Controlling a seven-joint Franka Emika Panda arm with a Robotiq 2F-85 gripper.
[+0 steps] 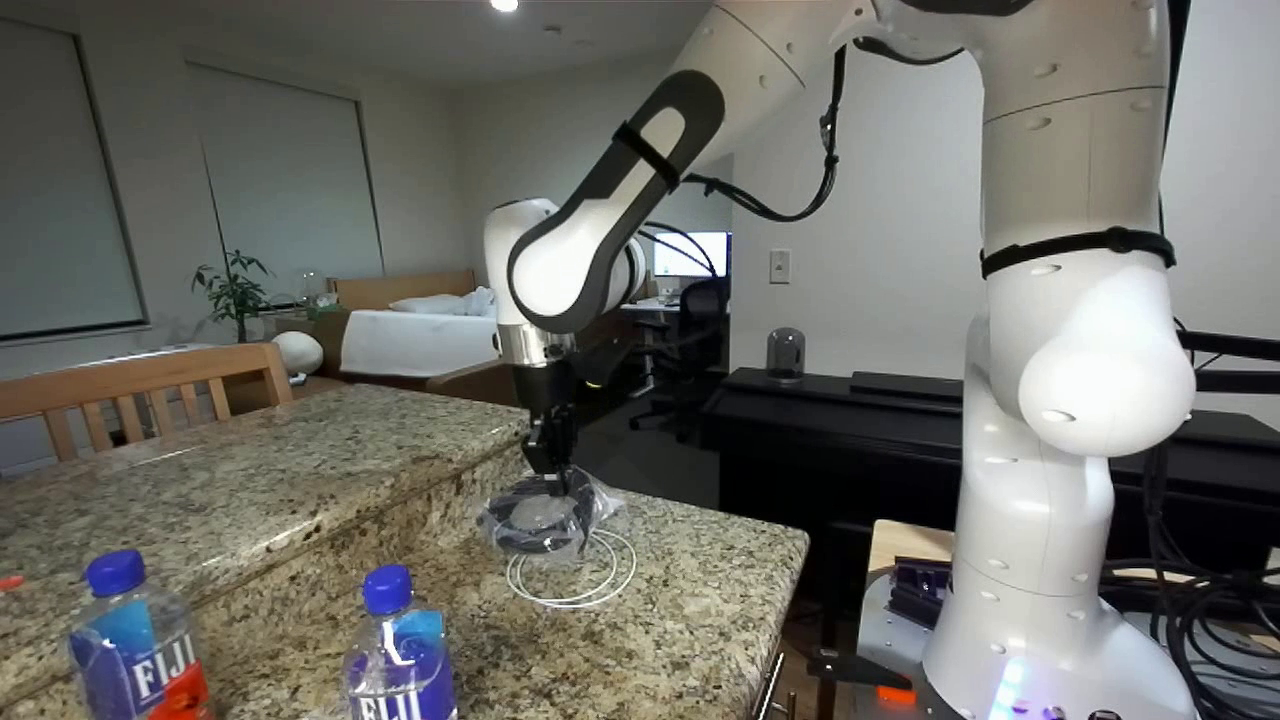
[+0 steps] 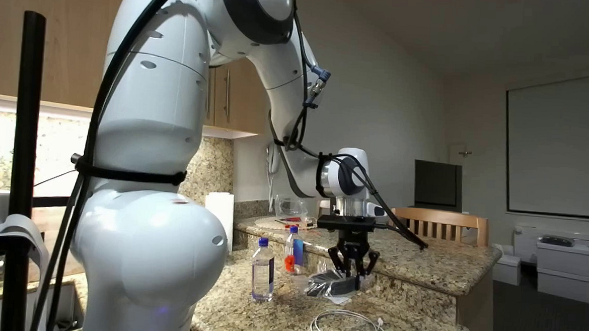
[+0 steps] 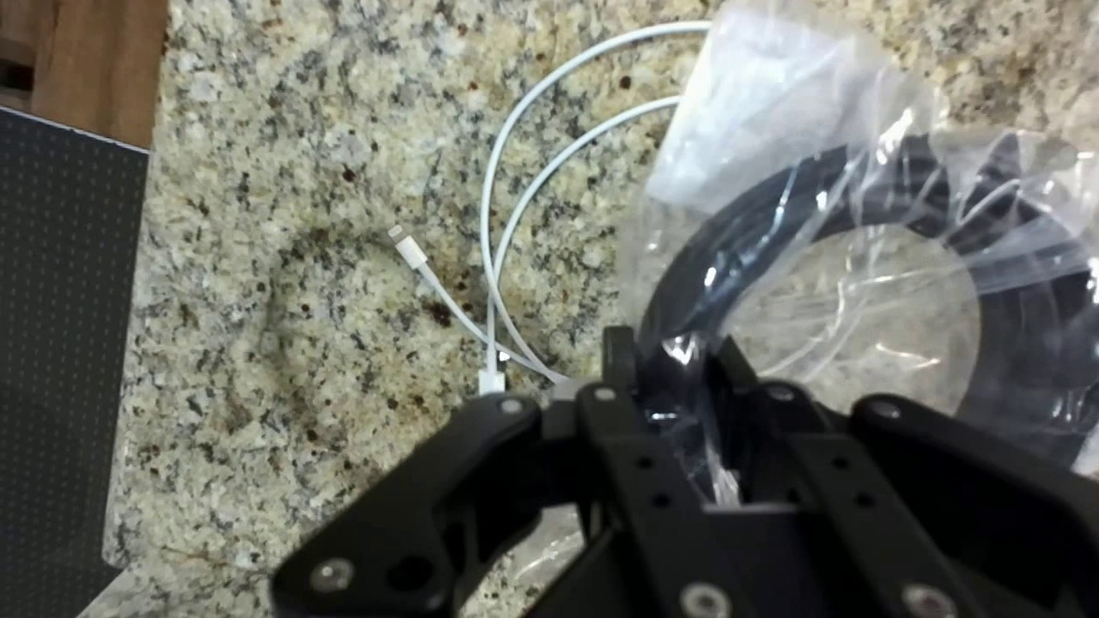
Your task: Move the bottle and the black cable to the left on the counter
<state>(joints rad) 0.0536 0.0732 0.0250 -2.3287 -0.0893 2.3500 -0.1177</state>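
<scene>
The black cable is a coil in a clear plastic bag, seen in both exterior views and in the wrist view. My gripper points down, with its fingers on either side of one part of the coil. In the wrist view the bagged cable fills the gap between the fingertips. The gripper also shows in an exterior view. Two clear bottles with blue caps stand upright on the lower counter, one nearer the robot and one by the raised ledge.
A coiled white cable lies on the counter, partly under the bag in the wrist view. The raised granite ledge runs behind the coil. The lower counter's edge shows at the left of the wrist view.
</scene>
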